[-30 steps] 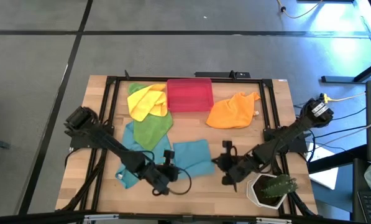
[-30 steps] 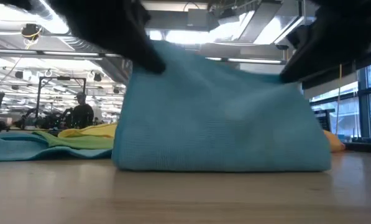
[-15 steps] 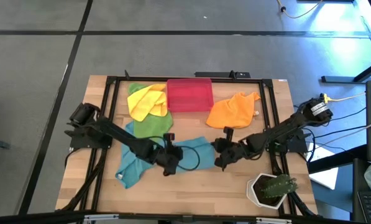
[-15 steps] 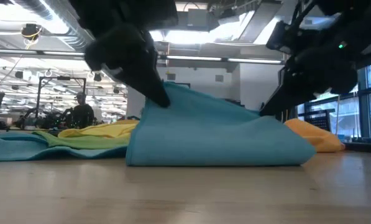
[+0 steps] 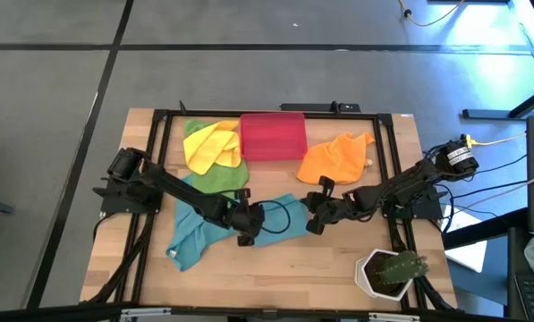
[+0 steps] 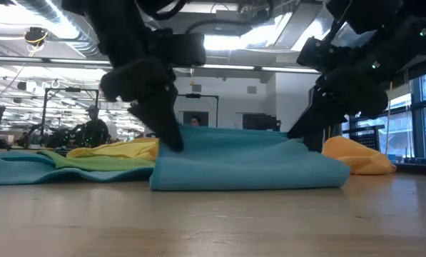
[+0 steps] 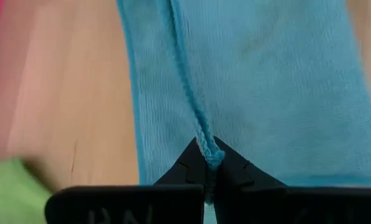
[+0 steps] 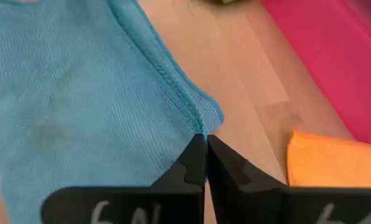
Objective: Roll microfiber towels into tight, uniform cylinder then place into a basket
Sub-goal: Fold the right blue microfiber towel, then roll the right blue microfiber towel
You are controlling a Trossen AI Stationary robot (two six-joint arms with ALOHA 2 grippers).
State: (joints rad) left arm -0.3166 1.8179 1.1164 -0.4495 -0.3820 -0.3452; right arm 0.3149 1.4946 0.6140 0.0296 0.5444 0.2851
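Note:
A teal-blue microfiber towel lies doubled over on the table's middle; in the low view it is a low flat bundle. My left gripper is shut on its left end and my right gripper on its right end. In the low view the left gripper and the right gripper both slant down onto the towel's top layer. The red-pink basket stands at the far middle, with nothing showing in it. My left gripper pinches the towel's stitched hem between its two fingertips, where the hem bunches into a small ridge. The fingers slant down from the table's left and near side. The held edge sits slightly raised on the folded towel, which rests on the table. My right gripper pinches the towel's hemmed edge close to a corner, between its two fingertips. The fingers slant down from the table's right and near side. The held edge lies on top of the folded towel, which rests on the wood.
A second teal towel lies near the left arm. Yellow and green towels lie at the far left, an orange one at the far right. A white pot with a plant stands at the near right corner.
Both grippers have gone toward the table's far edge and down, staying shut on the teal towel's edge. The towel, which hung up tall between them, has been laid over onto itself and now lies low and flat.

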